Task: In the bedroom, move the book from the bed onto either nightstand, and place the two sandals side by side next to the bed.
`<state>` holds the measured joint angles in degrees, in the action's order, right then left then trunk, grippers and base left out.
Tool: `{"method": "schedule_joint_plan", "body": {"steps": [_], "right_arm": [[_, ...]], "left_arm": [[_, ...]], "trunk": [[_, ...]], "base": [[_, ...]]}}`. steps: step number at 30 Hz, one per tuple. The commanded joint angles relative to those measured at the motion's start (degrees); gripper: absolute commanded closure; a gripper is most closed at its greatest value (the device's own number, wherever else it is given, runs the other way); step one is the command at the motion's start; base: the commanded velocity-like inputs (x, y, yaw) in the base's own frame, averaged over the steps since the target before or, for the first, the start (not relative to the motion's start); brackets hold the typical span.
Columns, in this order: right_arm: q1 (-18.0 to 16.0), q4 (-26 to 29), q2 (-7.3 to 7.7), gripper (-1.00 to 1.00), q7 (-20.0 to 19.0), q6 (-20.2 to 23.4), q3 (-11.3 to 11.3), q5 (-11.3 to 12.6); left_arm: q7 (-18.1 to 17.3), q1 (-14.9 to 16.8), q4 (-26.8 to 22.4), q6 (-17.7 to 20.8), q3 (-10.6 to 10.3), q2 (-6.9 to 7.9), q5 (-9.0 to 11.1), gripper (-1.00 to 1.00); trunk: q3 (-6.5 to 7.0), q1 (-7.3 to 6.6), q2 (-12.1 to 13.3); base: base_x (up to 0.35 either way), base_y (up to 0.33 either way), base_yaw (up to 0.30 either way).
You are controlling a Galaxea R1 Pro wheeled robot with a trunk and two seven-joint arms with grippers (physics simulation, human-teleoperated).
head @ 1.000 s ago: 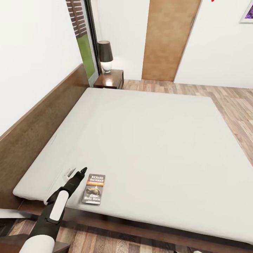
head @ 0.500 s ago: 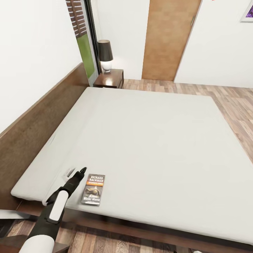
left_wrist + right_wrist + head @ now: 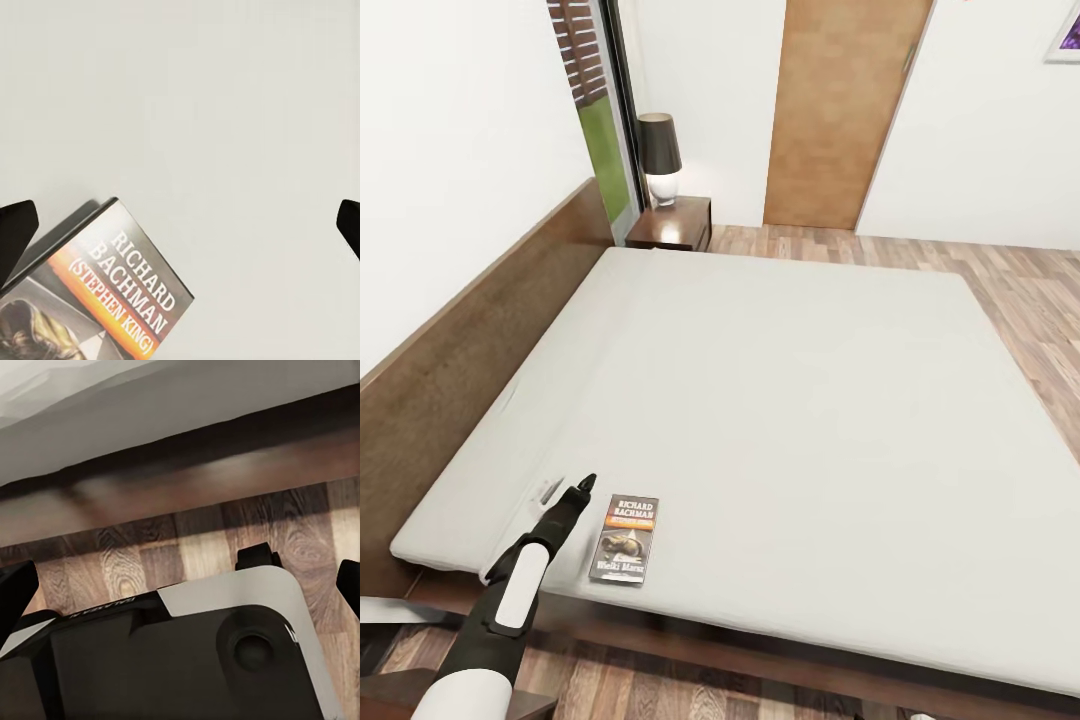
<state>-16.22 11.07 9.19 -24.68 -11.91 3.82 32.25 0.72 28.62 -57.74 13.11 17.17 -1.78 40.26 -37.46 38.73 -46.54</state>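
Right now my left gripper hangs low over the near corner of the bed, its jaws spread wide apart with nothing between them. The book lies flat on the off-white mattress just beside that gripper, toward the bed's middle, near the front edge; I can read "RICHARD BACHMAN" on its dark cover above an orange band. In my left wrist view the book sits partly framed, one fingertip close to its corner, though I cannot tell whether they touch. My right gripper is also spread open, pointing at the wood-plank floor and the robot's own base. Far across the bed, the nightstand stands by the headboard, carrying a black-shaded lamp.
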Motion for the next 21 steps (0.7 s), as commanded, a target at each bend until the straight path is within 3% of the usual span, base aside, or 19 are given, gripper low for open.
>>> {"method": "schedule_joint_plan", "body": {"steps": [1, 21], "right_arm": [[0.0, -0.1, 0.04, -1.0, -0.2, -0.2, 0.4, 0.5], [0.0, -0.1, 0.01, -1.0, -0.2, -0.2, 0.4, 0.5]], "left_arm": [[0.1, 0.0, -0.1, 0.4, 0.2, -0.06, 0.6, -1.0], [0.1, 0.0, -0.1, 0.4, 0.2, -0.06, 0.6, -1.0]], "trunk": [[-0.04, 0.01, 0.0], [-3.64, 4.4, -8.1]], "base": [[0.0, 0.0, 0.0], [0.0, 0.0, 0.0]]}}
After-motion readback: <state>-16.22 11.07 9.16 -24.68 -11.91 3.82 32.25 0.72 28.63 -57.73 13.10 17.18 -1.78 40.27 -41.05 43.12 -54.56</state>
